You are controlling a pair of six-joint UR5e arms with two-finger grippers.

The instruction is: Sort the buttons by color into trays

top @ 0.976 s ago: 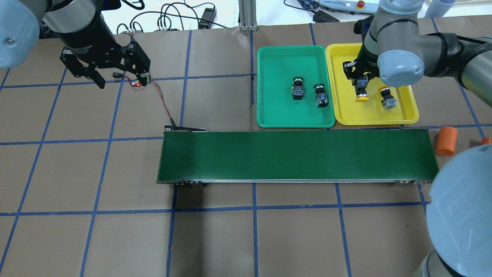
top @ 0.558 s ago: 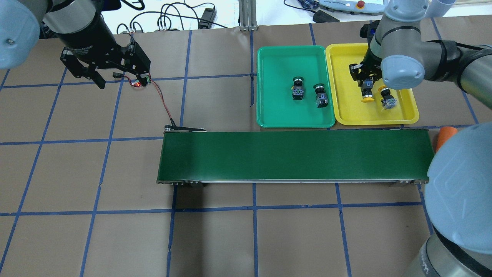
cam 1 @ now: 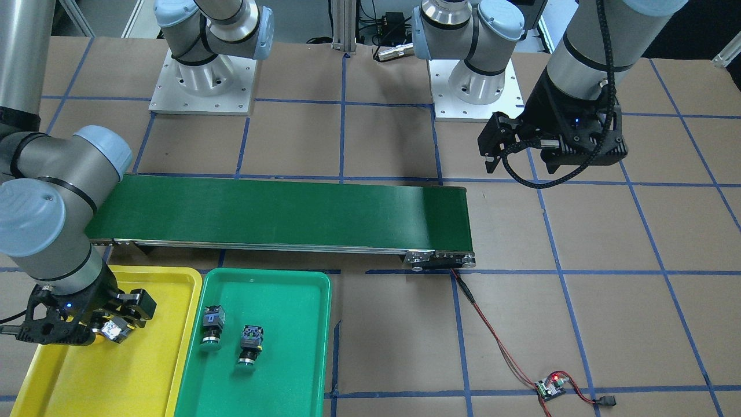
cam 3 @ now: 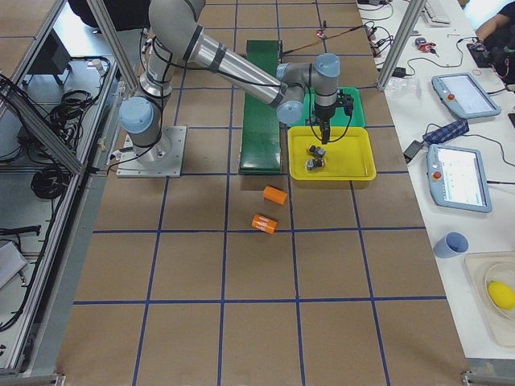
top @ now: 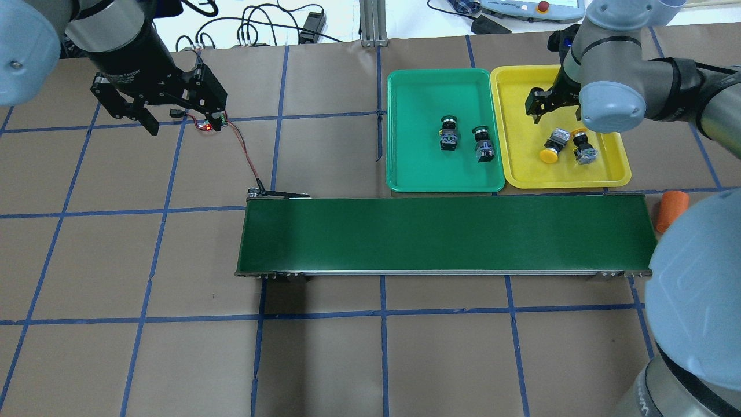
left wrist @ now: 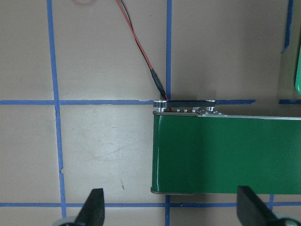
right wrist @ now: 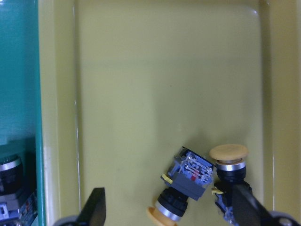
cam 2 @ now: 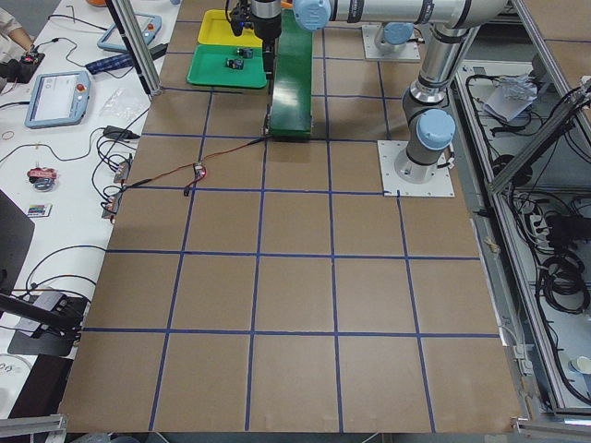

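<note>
Hovering over the yellow tray [top: 521, 171], the right gripper [cam 1: 87, 319] has its fingers spread wide and holds nothing. Just beside it, a yellow button [top: 551, 146] lies on its side in that tray, touching a second yellow button [top: 582, 148]; their caps point roughly opposite ways. Two green buttons lie near each other in the green tray [top: 414, 165], one [top: 448, 134] slightly apart from the other [top: 483, 145]. The left gripper [top: 182, 114], also spread and empty, hangs over bare table past the belt [top: 446, 234], near a small circuit board [top: 209, 123].
</note>
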